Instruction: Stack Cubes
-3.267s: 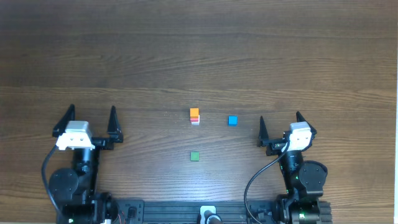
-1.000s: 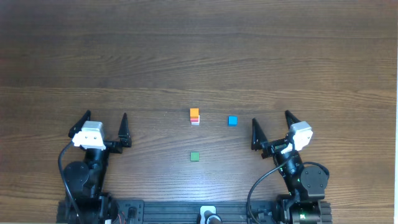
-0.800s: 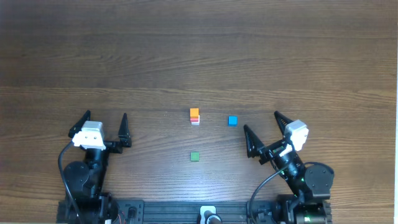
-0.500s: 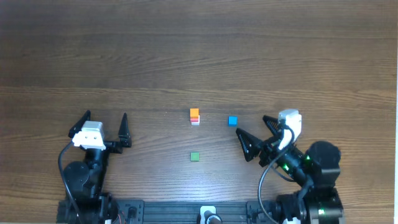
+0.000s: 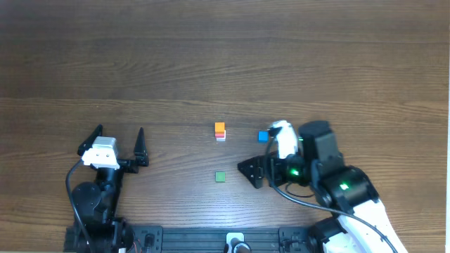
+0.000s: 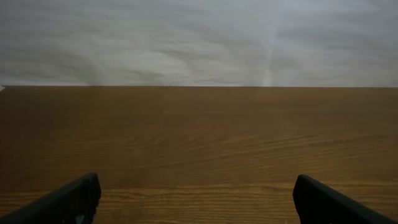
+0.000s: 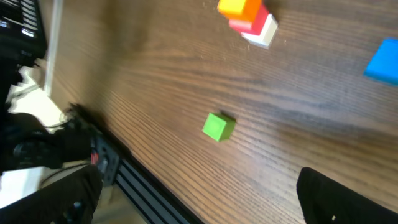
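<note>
Nearest the bases, the left arm is folded back over its own mount, wrist raised and level, so the left gripper (image 5: 119,133) points straight up the table (image 5: 211,56) with its fingers spread wide and nothing between them. The right arm is bent over toward the middle, its forearm lying across the table and its wrist turned to face the centre. The right gripper (image 7: 199,177) is tilted down at the wood, its two fingers parted wide and holding nothing. The green cube (image 5: 220,176) sits alone on the table just ahead of that gripper, apart from both fingers. Farther up, the blue cube (image 5: 263,136) rests on the wood close beside the right wrist. To its left stands the stack (image 5: 220,131): an orange cube (image 7: 239,6) on a red cube (image 7: 245,23) on a white cube (image 7: 266,32), upright and well apart from the green one.
</note>
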Motion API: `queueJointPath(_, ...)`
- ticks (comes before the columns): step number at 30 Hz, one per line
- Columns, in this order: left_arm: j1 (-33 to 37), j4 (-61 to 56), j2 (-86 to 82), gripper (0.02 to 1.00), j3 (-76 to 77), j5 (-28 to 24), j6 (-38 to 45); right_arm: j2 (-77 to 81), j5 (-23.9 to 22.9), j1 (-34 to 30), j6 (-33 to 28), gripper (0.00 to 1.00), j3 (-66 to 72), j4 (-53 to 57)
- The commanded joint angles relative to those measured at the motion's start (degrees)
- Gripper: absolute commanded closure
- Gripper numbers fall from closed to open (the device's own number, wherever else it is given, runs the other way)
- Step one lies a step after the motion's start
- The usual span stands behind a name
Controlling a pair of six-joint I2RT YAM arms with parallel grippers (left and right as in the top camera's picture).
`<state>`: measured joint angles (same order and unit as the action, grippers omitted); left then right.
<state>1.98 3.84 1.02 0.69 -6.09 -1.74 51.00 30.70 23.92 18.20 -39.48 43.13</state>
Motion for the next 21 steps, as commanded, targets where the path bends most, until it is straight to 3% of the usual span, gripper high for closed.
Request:
queueJointPath(1,-0.26,-0.02,-0.11,0.018,-0.37,-0.74,-0.61,6.49,-11.15,8.59,8.09,0.007,-4.37,-0.07)
queueJointPath(15,-0.26,-0.02,-0.11,0.018,-0.35,-0.72,-0.61,26.95,-25.92,24.81,23.78,0.009,-13.64,-0.50)
queueJointPath(21,-0.26,-0.04,-0.11,0.018,-0.35,-0.74,-0.61,33.29,-29.86,29.42,28.33,0.009,-16.20,-0.50)
